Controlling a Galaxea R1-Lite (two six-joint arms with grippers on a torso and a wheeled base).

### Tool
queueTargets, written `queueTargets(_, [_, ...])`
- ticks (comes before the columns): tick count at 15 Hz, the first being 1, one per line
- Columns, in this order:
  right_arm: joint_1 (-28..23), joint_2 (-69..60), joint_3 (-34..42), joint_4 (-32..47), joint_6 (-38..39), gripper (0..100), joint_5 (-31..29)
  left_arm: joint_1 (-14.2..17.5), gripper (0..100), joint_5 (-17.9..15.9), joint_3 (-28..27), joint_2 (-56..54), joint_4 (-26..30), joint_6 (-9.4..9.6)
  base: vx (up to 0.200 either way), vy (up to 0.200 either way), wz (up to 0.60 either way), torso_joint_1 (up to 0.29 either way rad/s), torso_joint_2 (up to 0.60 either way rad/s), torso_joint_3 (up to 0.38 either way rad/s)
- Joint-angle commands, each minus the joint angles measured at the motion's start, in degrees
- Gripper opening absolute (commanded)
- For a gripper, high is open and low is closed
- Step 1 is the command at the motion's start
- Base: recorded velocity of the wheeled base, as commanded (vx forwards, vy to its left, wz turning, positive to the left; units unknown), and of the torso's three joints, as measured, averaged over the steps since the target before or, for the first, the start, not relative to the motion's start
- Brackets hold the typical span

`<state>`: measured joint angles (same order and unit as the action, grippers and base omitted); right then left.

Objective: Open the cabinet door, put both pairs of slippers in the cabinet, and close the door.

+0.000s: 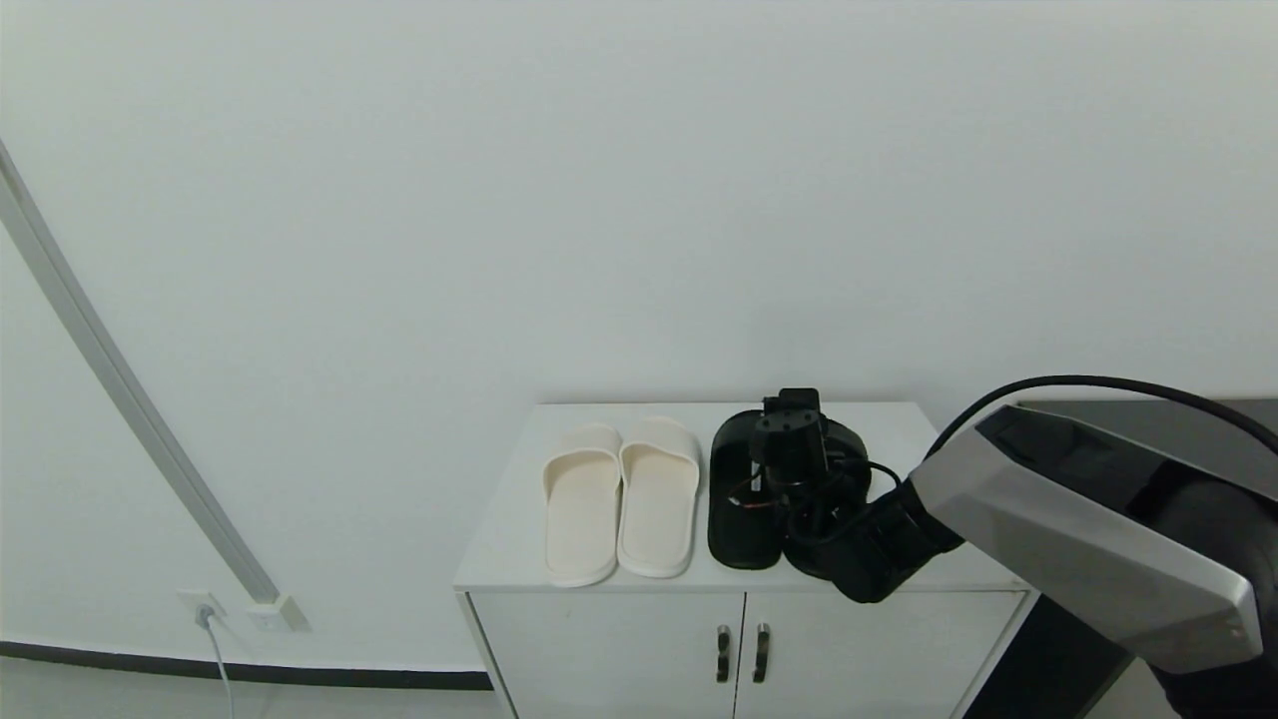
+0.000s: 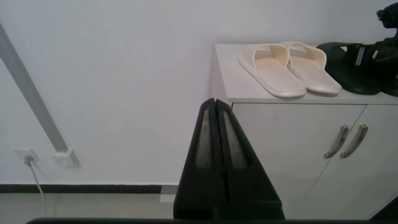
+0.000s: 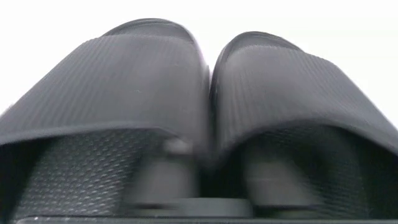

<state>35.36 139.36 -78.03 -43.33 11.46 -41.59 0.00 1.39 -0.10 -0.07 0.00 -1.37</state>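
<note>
A pair of black slippers [image 1: 741, 514] lies on the right of the white cabinet's top [image 1: 509, 539], and a pair of cream slippers [image 1: 619, 499] lies to its left. My right gripper [image 1: 791, 469] is down over the black pair. In the right wrist view its blurred fingers [image 3: 176, 169] sit one inside each black slipper [image 3: 124, 74], closing on the touching inner walls. Both cabinet doors [image 1: 609, 654] are closed, their handles [image 1: 741, 652] side by side. My left gripper [image 2: 215, 106] hangs shut and empty, off to the left and a little higher than the cabinet's top.
A plain white wall stands behind the cabinet. A grey conduit [image 1: 120, 379] slants down it to a socket with a plugged cable [image 1: 205, 609] near the floor. A dark surface [image 1: 1178, 419] adjoins the cabinet on the right.
</note>
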Motion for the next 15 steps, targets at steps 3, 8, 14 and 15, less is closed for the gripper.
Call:
queueTargets(3, [0.06,-1.99,0.6,-0.88,-0.12,0,-0.51,0.0,0,0.02,0.01,0.07,0.0,-0.04,0.0,0.0,0.0,0.0,0.0,0.0])
queueTargets(8, [0.06,-7.0,3.94,-0.97,-0.82,0,2.22,0.0,0,0.02,0.01,0.07,0.0,0.05,0.0,0.0,0.0,0.0,0.0,0.0])
queueTargets(14, [1.99,-22.56,21.08,-1.5,-2.14,0,12.06,0.0,0,0.02,0.01,0.07,0.0,0.05,0.0,0.0,0.0,0.0,0.0,0.0])
queueTargets(15, [2.96,-25.63,25.82,-3.08,-3.11,0,15.05,0.0,0,0.02,0.01,0.07,-0.09,0.05,0.0,0.0,0.0,0.0,0.0,0.0])
